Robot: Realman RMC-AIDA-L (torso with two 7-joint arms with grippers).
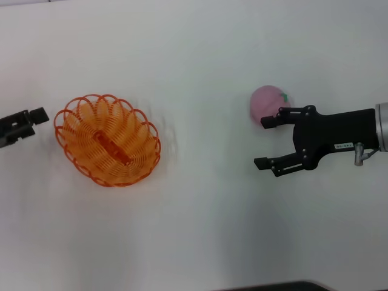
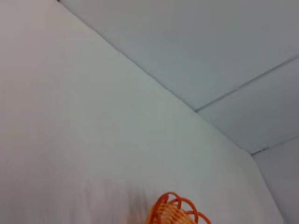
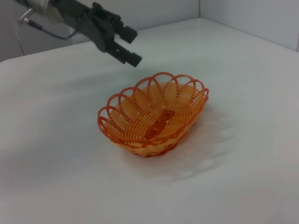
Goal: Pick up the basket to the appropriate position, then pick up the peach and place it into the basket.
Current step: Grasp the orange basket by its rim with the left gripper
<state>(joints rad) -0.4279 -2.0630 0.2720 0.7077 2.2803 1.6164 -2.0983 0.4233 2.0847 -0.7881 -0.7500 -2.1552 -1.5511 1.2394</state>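
Orange wire basket (image 3: 153,116) sitting alone on white table (image 1: 200,73), peach (image 1: 268,103) far off by right gripper (image 1: 265,142).

Oval in shape, woven of open coiled loops with scalloped rim, resting flat and empty on smooth matte tabletop; nothing between basket and peach. Well apart on the robot's right: round pale pink fruit with small green mark on top, lying on table. Right gripper beside it, black fingers spread wide, upper fingertip (image 1: 267,121) overlapping peach's near edge, lower one out over bare table; peach mostly outside the gap, not gripped. Left gripper (image 3: 126,44) just off basket's left rim, not touching it, holding nothing; fingers close together, narrow gap, as seen from right wrist view. Only a sliver of basket rim in left wrist view.
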